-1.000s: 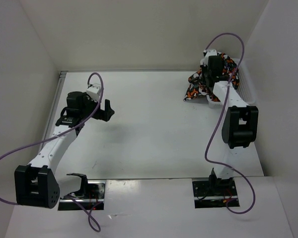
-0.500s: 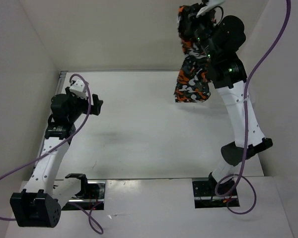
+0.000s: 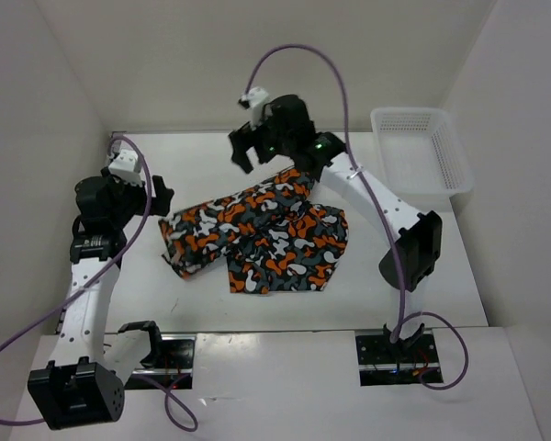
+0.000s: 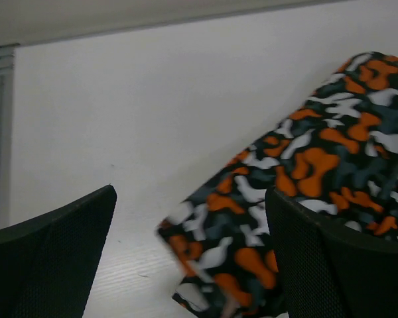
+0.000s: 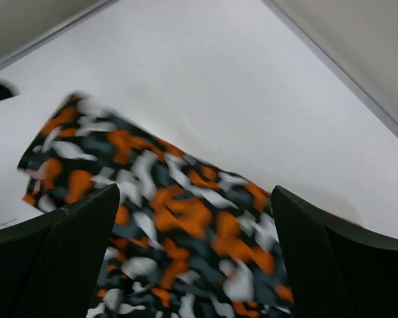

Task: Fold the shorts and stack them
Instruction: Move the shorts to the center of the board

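Observation:
The shorts (image 3: 266,234), blotched orange, black, white and grey, lie spread loosely on the white table, running from left of centre toward the far middle. My right gripper (image 3: 241,150) hovers above their far end, open and holding nothing; in the right wrist view the fabric (image 5: 159,218) lies below my open right gripper (image 5: 194,189). My left gripper (image 3: 158,197) stands open just left of the shorts' left end. In the left wrist view a corner of the shorts (image 4: 305,165) lies under the right finger (image 4: 331,265), untouched by my left gripper (image 4: 190,192).
A white mesh basket (image 3: 421,156) stands at the far right corner of the table with nothing showing inside. White walls close in the table on the left, far and right sides. Purple cables loop above both arms.
My right gripper lifted the shorts out of the basket, swung them left over the table and opened, dropping them spread in the middle. The left arm drew back toward the left wall.

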You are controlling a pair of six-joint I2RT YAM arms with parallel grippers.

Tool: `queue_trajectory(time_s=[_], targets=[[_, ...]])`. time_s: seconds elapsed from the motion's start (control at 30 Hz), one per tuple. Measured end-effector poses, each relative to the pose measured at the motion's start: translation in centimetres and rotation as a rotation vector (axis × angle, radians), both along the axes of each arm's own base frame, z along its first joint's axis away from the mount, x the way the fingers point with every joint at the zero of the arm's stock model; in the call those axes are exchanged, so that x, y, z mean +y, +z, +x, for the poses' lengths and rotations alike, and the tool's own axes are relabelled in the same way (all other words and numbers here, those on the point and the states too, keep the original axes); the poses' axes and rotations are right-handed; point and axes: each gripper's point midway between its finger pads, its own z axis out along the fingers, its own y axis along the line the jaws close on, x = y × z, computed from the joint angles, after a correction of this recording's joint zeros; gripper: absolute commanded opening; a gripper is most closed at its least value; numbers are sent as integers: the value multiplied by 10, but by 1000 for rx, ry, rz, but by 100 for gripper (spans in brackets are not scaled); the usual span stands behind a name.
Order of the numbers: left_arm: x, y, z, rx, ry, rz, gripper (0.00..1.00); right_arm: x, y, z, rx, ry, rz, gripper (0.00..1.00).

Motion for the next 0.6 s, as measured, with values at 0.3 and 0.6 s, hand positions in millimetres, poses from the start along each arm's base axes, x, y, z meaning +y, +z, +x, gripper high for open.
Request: queue_trajectory(time_s=[0.3, 0.6], targets=[[-47, -88, -2, 316, -168, -66, 99, -152, 3, 121, 25, -434, 104, 93], [-22, -168, 9, 468, -35, -17, 99, -119, -156, 175, 198, -457, -40, 97]])
